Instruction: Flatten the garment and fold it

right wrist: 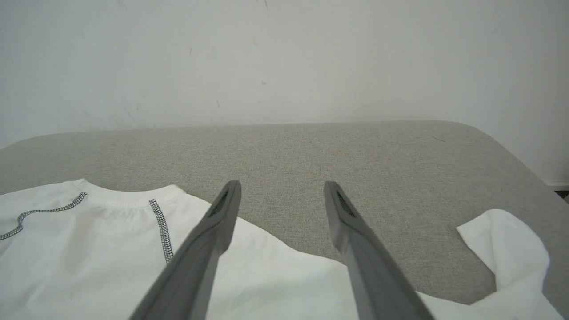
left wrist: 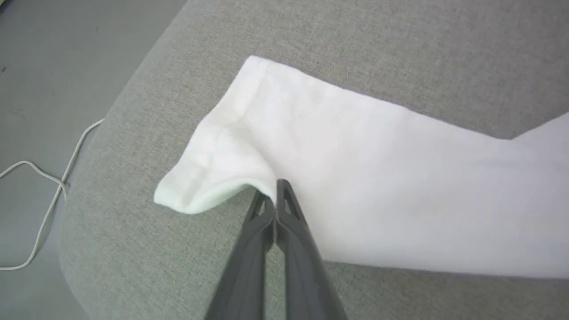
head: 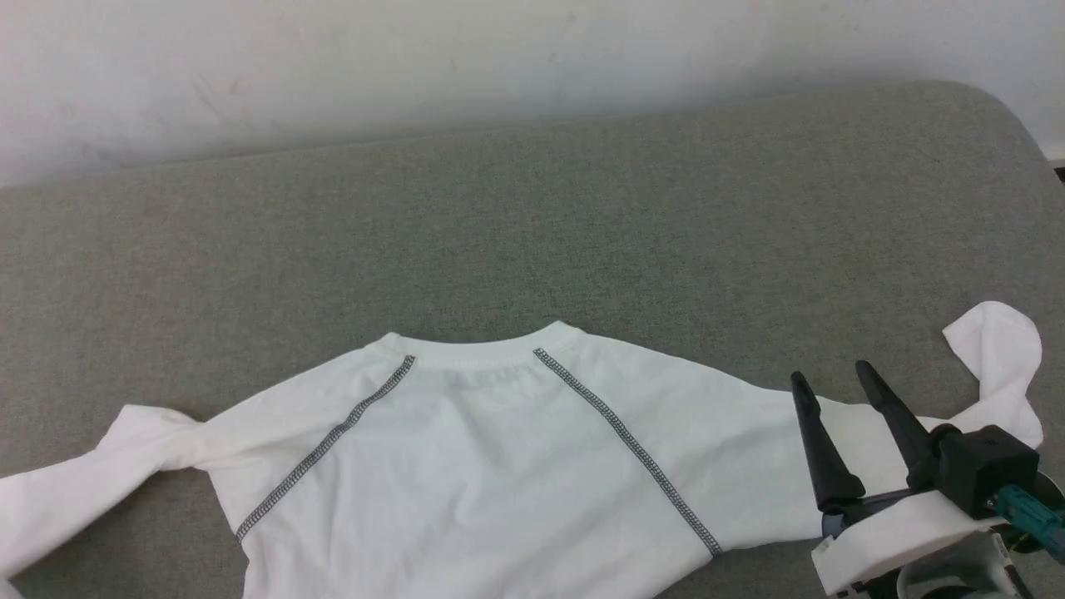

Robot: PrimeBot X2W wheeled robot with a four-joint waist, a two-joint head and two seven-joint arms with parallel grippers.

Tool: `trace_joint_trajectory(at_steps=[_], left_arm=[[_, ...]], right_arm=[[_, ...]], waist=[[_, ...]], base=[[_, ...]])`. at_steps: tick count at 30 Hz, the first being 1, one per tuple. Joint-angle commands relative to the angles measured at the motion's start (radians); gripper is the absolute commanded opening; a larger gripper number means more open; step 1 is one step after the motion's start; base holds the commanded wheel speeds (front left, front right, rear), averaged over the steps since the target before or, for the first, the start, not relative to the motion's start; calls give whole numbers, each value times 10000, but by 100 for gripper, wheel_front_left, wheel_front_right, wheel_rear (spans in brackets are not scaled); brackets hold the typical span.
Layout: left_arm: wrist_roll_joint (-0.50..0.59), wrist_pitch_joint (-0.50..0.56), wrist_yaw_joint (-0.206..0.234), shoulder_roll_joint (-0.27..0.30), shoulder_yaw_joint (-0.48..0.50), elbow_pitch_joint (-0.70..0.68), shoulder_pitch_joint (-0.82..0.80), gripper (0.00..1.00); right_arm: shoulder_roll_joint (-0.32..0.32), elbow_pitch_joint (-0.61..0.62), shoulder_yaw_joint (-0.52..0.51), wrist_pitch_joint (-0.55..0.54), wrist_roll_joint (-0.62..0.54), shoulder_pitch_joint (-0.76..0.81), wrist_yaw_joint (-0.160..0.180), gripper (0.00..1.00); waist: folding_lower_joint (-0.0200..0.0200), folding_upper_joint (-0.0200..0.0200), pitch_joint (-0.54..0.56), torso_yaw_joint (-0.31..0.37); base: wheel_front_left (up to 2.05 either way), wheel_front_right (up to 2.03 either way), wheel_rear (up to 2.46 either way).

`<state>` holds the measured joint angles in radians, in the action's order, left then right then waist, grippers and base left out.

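Your left gripper (left wrist: 272,191) has its two dark fingers pressed together with barely a sliver between them, tips nipped onto the lower edge of a sleeve of the white long-sleeved shirt (head: 499,449), just beside the cuff (left wrist: 209,178), which curls up off the grey upholstered surface (head: 532,233). Over on the other side, your right gripper (head: 832,376) is spread wide, and nothing sits between its fingers. In the head view it hangs over the shirt's right sleeve (head: 749,416), and the right wrist view looks along both fingers, past the sleeve, to bare upholstery. The fingers don't touch the fabric there. The shirt itself lies spread on the upholstery with the collar (head: 474,353) toward the wall (head: 333,66) and dark grey stitching (head: 624,441) running diagonally down from the neck on each side. The right sleeve stretches out to a flipped-up cuff (head: 998,349), while the left sleeve is twisted near the shoulder (head: 158,433). In the left wrist view, a pale cable (left wrist: 53,178) lies on the floor (left wrist: 44,66) beyond the rounded corner.
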<state>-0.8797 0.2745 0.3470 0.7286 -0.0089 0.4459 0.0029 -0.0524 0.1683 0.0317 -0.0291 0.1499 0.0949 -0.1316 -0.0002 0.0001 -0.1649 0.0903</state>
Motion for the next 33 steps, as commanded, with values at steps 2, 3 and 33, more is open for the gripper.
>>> trace_joint_trajectory(at_steps=[2, 3, 33], left_arm=[[-149, -479, -53, -403, 164, -462, 360, 97], [-158, -762, -64, -541, 236, -658, 477, 100], [3771, -5283, -284, -3036, -2712, -5640, 672, 100]], right_arm=[[22, 113, -46, -52, -89, 177, 9, 100], [22, 138, -52, -72, -110, 210, 9, 100], [-1200, -2651, 498, -855, 568, -1824, 9, 100]], waist=[[2, -1, 252, -53], [2, -1, 333, -58], [2, -1, 395, -972]], base=[[0, 0, 0], [0, 0, 0], [0, 0, 0]])
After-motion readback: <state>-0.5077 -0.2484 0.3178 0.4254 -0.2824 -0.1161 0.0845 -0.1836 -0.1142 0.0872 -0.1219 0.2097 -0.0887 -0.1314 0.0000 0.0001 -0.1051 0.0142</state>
